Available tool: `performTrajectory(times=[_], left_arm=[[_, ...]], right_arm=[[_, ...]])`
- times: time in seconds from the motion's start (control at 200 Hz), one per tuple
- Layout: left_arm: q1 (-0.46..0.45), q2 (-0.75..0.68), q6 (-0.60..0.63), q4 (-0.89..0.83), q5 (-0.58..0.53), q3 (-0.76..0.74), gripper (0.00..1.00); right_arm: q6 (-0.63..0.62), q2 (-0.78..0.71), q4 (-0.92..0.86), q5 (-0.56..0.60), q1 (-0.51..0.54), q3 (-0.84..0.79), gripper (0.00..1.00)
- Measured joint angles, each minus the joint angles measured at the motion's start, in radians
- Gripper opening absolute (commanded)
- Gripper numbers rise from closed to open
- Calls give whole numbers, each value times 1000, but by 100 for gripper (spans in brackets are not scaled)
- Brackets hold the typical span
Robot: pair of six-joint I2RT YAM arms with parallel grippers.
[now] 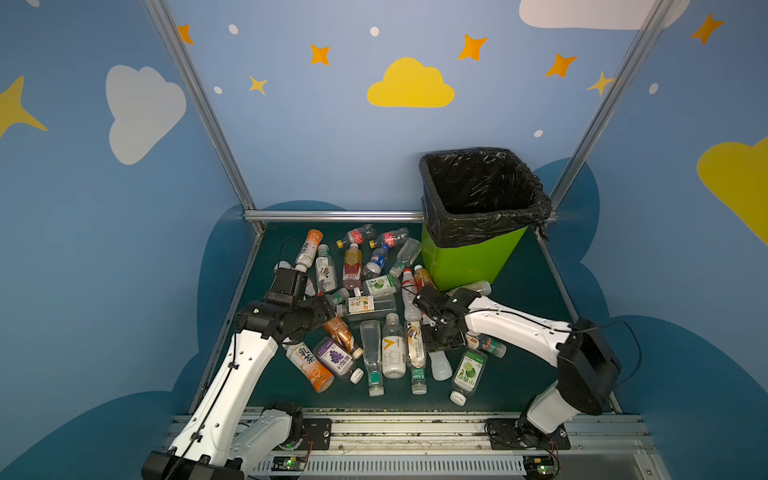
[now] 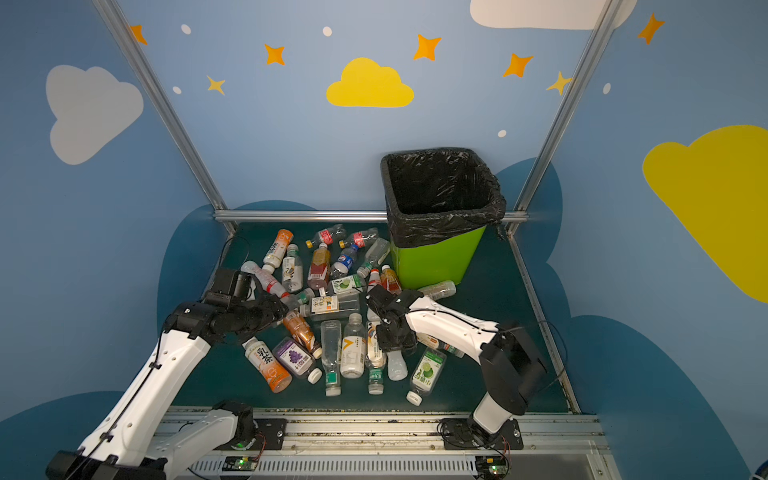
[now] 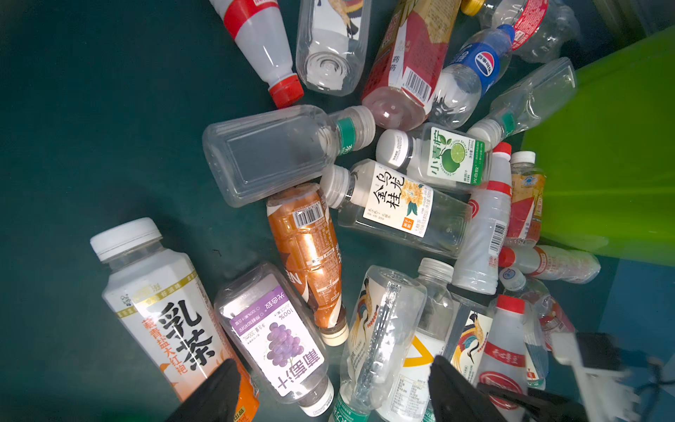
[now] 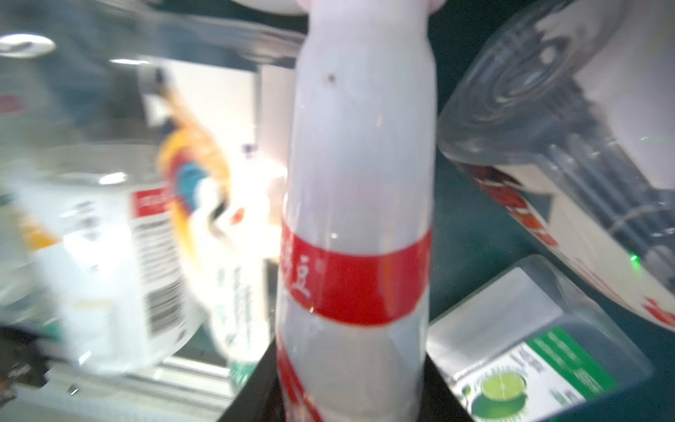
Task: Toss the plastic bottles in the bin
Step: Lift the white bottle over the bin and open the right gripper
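Several plastic bottles (image 1: 374, 299) (image 2: 332, 299) lie in a heap on the dark green mat, left of the bin. The lime-green bin (image 1: 469, 257) (image 2: 436, 257) with its black bag stands at the back right; its wall (image 3: 602, 164) also shows in the left wrist view. My right gripper (image 1: 441, 343) (image 2: 395, 340) (image 4: 350, 398) is shut on a milky white bottle with a red band (image 4: 361, 164), low in the heap; the bottle's end (image 1: 440, 365) sticks out toward the front. My left gripper (image 1: 328, 311) (image 3: 336, 394) hangs open above a purple grape-label bottle (image 3: 274, 336) and holds nothing.
Blue walls and aluminium frame posts (image 1: 332, 216) close in the mat at the back and sides. A metal rail (image 1: 415, 428) carrying both arm bases runs along the front. A green lime-label bottle (image 1: 469, 374) lies right of my right gripper. Bare mat (image 1: 532, 282) shows right of the bin.
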Motion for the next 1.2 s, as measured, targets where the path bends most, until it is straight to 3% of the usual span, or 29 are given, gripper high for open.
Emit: performTrajectory(times=[0.175,0.34,0.451,0.516,0.626,0.696,0.756,0.856,0.916,1.081,1.197], left_arm=[[0,26,3,-15,18,46,82],[0,64,18,-20,37,129,82],[0,68,24,-20,47,153,82],[-1,69,28,-20,48,155,84],[-2,72,39,-23,60,155,86],[-2,70,42,-27,71,154,85],[-2,60,43,-27,81,149,82],[-4,22,41,-28,99,120,74],[-6,-5,40,-29,111,90,68],[-35,-35,18,-36,131,-15,59],[-75,-20,-2,-43,133,-57,59]], right_arm=[[-82,-60,-76,16,8,376,42],[-222,19,-60,19,-72,894,46],[-291,142,8,22,-199,1194,62],[-309,240,55,22,-287,1342,87],[-327,405,89,55,-394,1506,93],[-334,434,81,95,-428,1481,94],[-346,391,105,132,-436,1355,94],[-367,167,194,183,-439,984,93],[-373,19,203,197,-440,845,93],[-382,-336,209,240,-449,703,91],[-382,-505,169,259,-450,643,90]])
